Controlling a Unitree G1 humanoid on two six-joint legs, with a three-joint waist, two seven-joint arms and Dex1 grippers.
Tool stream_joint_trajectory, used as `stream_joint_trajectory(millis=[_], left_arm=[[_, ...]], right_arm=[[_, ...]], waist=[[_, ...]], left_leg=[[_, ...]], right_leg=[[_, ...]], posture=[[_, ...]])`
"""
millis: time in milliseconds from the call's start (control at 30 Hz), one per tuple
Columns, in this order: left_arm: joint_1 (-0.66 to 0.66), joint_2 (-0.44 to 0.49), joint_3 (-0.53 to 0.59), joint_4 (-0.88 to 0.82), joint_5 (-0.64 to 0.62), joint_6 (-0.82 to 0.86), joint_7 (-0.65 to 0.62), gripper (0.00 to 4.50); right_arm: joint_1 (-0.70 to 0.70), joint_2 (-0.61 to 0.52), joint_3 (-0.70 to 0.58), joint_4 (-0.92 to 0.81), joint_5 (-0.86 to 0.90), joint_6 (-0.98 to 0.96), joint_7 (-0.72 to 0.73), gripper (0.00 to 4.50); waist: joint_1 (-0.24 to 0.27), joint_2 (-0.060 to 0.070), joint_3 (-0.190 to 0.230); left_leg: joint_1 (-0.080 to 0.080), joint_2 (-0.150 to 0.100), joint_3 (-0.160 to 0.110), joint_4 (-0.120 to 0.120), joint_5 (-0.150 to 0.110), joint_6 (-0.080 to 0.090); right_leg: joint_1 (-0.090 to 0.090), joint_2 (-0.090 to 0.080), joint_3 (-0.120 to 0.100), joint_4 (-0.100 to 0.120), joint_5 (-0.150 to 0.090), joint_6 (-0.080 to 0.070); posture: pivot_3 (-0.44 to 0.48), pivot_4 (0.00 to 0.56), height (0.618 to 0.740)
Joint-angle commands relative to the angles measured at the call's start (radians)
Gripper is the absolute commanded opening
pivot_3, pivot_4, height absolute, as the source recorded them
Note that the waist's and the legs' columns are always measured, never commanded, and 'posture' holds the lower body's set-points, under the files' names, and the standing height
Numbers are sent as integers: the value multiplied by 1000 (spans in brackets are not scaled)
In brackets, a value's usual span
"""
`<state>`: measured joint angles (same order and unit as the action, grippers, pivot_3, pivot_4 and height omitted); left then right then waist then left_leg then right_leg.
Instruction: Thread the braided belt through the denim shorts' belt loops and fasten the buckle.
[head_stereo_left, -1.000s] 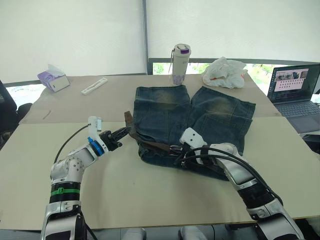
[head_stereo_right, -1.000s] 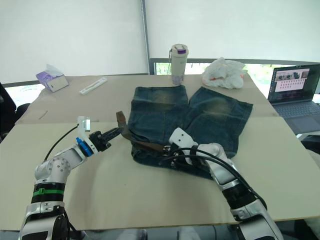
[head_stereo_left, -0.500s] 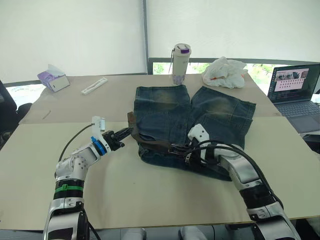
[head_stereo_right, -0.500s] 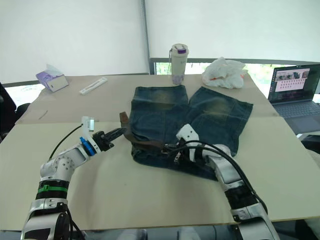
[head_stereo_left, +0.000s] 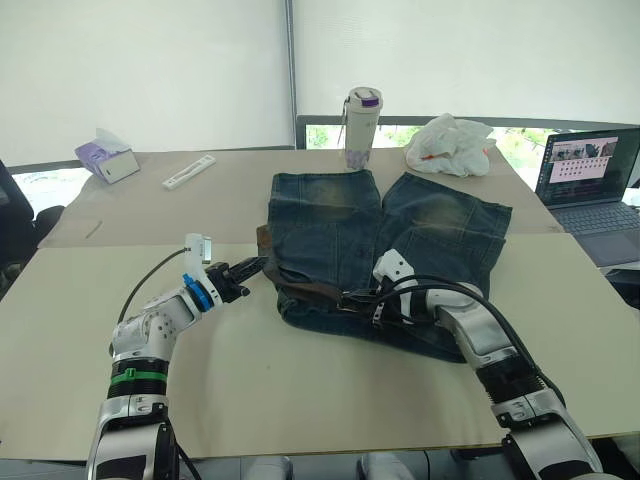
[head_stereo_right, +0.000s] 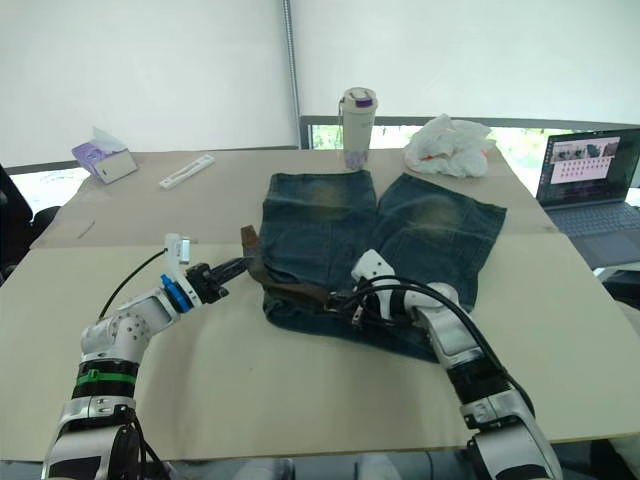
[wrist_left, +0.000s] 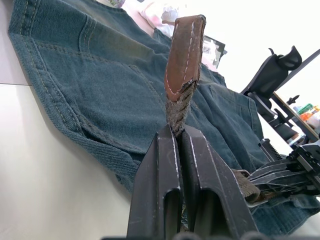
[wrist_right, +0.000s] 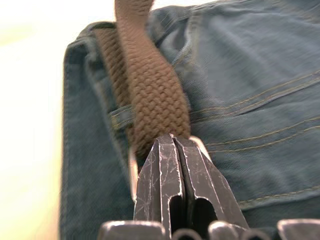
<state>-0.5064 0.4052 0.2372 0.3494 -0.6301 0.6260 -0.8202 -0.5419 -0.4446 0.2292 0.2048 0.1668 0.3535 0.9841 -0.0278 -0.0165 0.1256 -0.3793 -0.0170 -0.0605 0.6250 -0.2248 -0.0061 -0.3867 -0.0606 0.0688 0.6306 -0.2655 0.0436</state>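
Observation:
The denim shorts (head_stereo_left: 400, 225) lie flat on the table, legs pointing away and the waistband toward me. The braided belt (head_stereo_left: 310, 291) runs along the waistband's left part. My left gripper (head_stereo_left: 252, 267) sits at the shorts' left edge, shut on the belt just below its brown leather tip (wrist_left: 182, 50), which stands upright. My right gripper (head_stereo_left: 350, 300) rests on the waistband, shut on the strap's end where the silver buckle (wrist_right: 133, 172) frames the fingertips. The belt loops are hard to make out.
A bottle with a purple lid (head_stereo_left: 362, 125) and a crumpled white bag (head_stereo_left: 450, 143) stand beyond the shorts. An open laptop (head_stereo_left: 590, 175) is at the far right. A tissue box (head_stereo_left: 105, 157) and a flat white item (head_stereo_left: 188, 172) lie at the far left.
My left gripper has carried the belt tip slightly right, toward the shorts. My right gripper has turned a little in place, still shut.

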Motion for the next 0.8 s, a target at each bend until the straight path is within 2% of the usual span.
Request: stream_joint_trajectory(millis=[33, 367, 500, 800], left_arm=[[-32, 7, 2, -7, 2, -15, -17, 0], [-96, -4, -46, 28, 33, -45, -68, 0], [-185, -33, -77, 54, 50, -68, -105, 0], [-435, -193, -143, 156, 80, -157, -168, 0]], right_arm=[[-4, -20, 42, 11, -33, 7, 35, 17], [-47, -22, 83, 92, -117, 66, -15, 17], [-40, -28, 125, 71, -134, 101, 18, 17], [-25, -35, 166, 28, -157, 131, 58, 17]], waist=[[0, 0, 0], [1, 0, 0], [7, -1, -1], [12, -4, -5]], left_leg=[[0, 0, 0, 0, 0, 0], [1, 0, 0, 1, 0, 0], [1, -1, 0, 1, 0, 0], [0, -1, 3, 1, -1, 1]], right_leg=[[0, 0, 0, 0, 0, 0], [1, 0, 0, 0, 0, 0], [1, 0, 0, 0, 0, 0], [2, 0, -1, -1, 0, 0]], posture=[[0, 150, 740], [0, 150, 740], [0, 150, 740], [0, 150, 740]])
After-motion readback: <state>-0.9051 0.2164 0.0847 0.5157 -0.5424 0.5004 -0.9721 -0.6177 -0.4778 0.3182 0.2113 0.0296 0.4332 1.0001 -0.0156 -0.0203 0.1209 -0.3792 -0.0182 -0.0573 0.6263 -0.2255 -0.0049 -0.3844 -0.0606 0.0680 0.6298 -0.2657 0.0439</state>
